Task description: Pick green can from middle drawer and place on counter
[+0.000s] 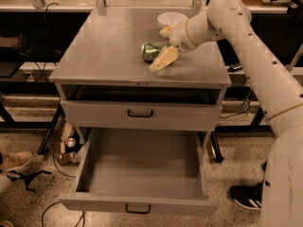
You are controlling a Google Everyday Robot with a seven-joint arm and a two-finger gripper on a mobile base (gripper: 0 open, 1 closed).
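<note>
The green can [151, 51] lies on its side on the grey counter [109, 46], right of centre. My gripper [165, 45] is on the counter just right of the can. It is open, with one pale finger [164, 59] in front of the can's right end and the other [166, 30] behind it. The can rests on the counter between and slightly left of the fingertips. The middle drawer [142, 167] is pulled out below, and its flat tray holds nothing.
A white bowl [171, 19] stands at the back of the counter, just behind the gripper. A closed drawer front [140, 113] sits above the open drawer. A person's shoes show on the floor at the left [16, 160] and the right [246, 195].
</note>
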